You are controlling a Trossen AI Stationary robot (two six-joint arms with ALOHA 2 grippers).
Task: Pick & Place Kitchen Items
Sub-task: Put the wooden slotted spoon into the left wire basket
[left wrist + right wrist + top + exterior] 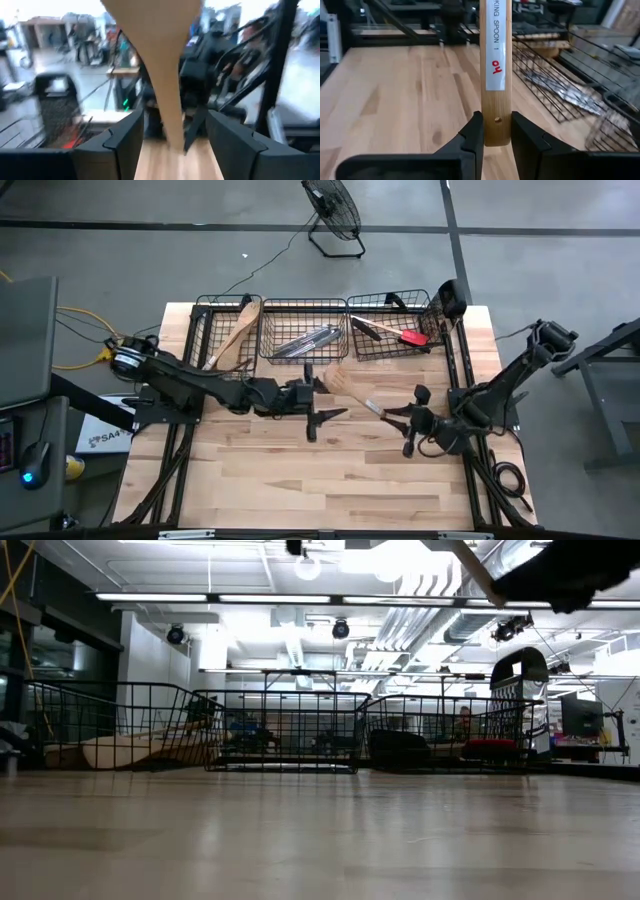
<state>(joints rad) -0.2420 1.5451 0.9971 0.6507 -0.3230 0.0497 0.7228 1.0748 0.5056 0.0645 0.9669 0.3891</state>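
Pinched between the right gripper's [496, 131] two dark fingers is the handle end of a pale wooden spoon [496, 70], its paper label printed with "SPOON" and a small hole showing just above the pinch. From above, that same wooden spoon [352, 390] is held over the middle of the table [300, 480], slanting from the right gripper [392, 414] up toward the left gripper [322, 388], whose arm reaches in from the table's left side. In the left wrist view the spoon's broad end and neck [165, 75] run between the left gripper's [172, 135] fingers [125, 137], which stand spread with clear gaps on both sides of the wood, not touching it.

Along the far edge of the table sit three black wire baskets side by side. The left basket [205, 340] holds pale wooden utensils [235, 335], one handle sticking out over its rim. The middle basket [275, 308] holds silver metal cutlery [308, 342] lying in a loose bundle. The right basket [432, 315] holds a red-headed spatula [405, 335] with a wooden handle and a dark-handled tool beside it.

From table height the baskets [285, 730] stand in a row across the back.
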